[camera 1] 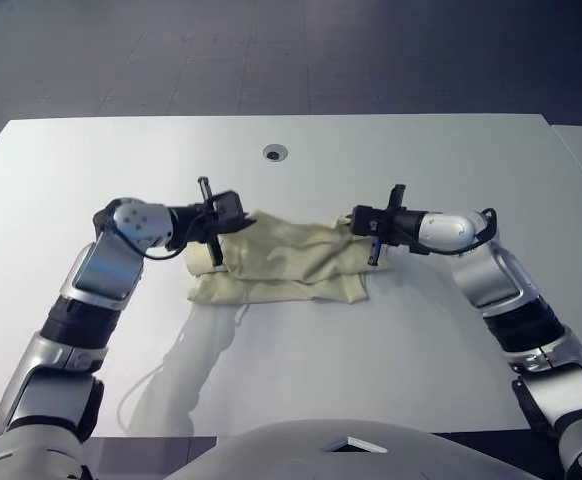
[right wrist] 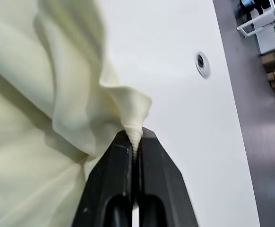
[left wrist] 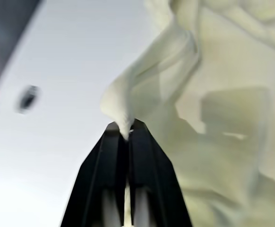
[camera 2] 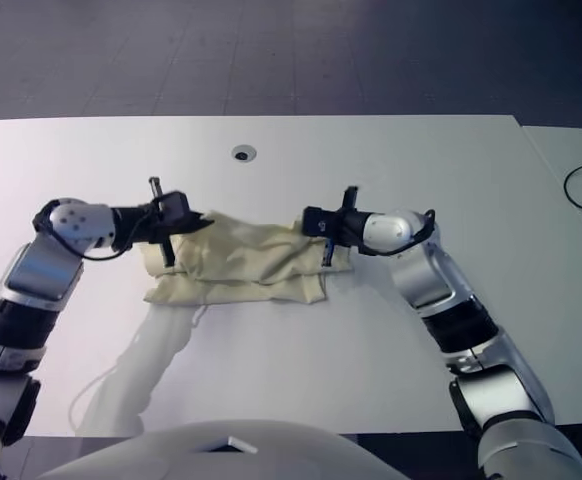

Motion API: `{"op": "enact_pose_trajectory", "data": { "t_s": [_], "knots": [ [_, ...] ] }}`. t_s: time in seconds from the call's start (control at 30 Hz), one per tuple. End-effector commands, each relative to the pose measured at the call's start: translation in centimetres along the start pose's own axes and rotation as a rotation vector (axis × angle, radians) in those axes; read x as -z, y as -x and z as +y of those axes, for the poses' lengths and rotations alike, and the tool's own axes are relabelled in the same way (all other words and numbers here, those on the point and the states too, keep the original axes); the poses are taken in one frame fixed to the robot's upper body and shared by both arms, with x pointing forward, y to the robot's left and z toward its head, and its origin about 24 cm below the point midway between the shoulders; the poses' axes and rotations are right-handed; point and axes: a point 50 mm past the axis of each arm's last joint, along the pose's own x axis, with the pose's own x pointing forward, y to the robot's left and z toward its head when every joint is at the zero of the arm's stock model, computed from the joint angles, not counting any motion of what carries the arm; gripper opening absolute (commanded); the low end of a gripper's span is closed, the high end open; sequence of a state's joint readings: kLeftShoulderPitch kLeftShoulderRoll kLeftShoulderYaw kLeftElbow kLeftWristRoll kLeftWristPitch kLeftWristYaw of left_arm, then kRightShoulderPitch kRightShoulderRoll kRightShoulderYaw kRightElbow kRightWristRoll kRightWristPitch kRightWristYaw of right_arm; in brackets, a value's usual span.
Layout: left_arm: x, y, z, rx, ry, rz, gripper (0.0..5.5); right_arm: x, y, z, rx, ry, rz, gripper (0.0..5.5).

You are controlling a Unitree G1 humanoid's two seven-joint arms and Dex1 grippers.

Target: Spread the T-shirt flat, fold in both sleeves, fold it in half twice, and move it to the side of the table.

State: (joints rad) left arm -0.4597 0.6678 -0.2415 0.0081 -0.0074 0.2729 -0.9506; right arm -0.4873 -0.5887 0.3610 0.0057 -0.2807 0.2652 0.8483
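Closest in, the left hand [left wrist: 126,130] has its two black fingers [left wrist: 104,179] clamped together on a peak of pale yellow cloth. The right hand [right wrist: 135,135] is clenched the same way on another bunched tip. Both tips belong to the shirt [camera 1: 291,262], which lies crumpled and partly folded over itself in a wide band across the middle of the white surface [camera 1: 421,350]. Its far edge is lifted at each end where the hands pinch it, the left hand at the left end and the right hand at the right. The near edge rests on the surface, with a lower layer sticking out at the near left corner. Both forearms come in from the sides, pointing toward each other. Beyond the shirt a small round grommet [camera 1: 275,152] sits in the surface, well apart from the cloth. Dark floor [camera 1: 271,50] lies past the far edge.
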Motion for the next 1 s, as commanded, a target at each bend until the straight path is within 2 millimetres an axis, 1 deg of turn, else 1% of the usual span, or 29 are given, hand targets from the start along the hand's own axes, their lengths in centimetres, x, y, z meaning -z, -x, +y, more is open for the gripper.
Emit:
{"op": "enact_pose_trajectory", "data": {
  "t_s": [0.03, 0.13, 0.23, 0.3, 0.4, 0.5, 0.63, 0.83, 1.0],
  "knots": [
    [0.1, -1.0, 1.7, -0.018, 0.000, 0.028, 0.01, 0.8, -0.9, -3.8, 0.100, -0.082, -0.010, 0.00],
    [0.1, -2.4, 3.4, -0.024, 0.000, 0.046, 0.01, 1.3, -2.2, -6.5, 0.178, -0.140, -0.007, 0.00],
    [-0.7, -4.2, 6.2, -0.110, 0.005, 0.057, 0.01, 1.5, -3.4, -8.7, 0.261, -0.211, 0.010, 0.00],
    [-1.7, -5.2, 8.2, -0.214, -0.002, 0.073, 0.01, 1.4, -3.7, -9.8, 0.330, -0.240, 0.026, 0.00],
    [-3.1, -5.8, 10.0, -0.325, -0.031, 0.087, 0.01, 1.0, -3.5, -11.4, 0.434, -0.266, 0.036, 0.00],
    [-4.8, -5.6, 11.5, -0.419, -0.076, 0.085, 0.01, -0.1, -2.8, -13.3, 0.563, -0.268, 0.036, 0.00],
    [-6.2, -4.8, 13.0, -0.527, -0.128, 0.107, 0.01, -1.3, -1.4, -15.5, 0.714, -0.245, 0.040, 0.00],
    [-8.2, -3.6, 14.8, -0.708, -0.230, 0.138, 0.01, -3.2, 0.3, -17.9, 0.841, -0.220, 0.019, 0.00],
    [-10.4, -2.1, 16.2, -0.864, -0.309, 0.122, 0.01, -3.9, 1.6, -19.1, 0.923, -0.194, 0.023, 0.00]
  ]
}}
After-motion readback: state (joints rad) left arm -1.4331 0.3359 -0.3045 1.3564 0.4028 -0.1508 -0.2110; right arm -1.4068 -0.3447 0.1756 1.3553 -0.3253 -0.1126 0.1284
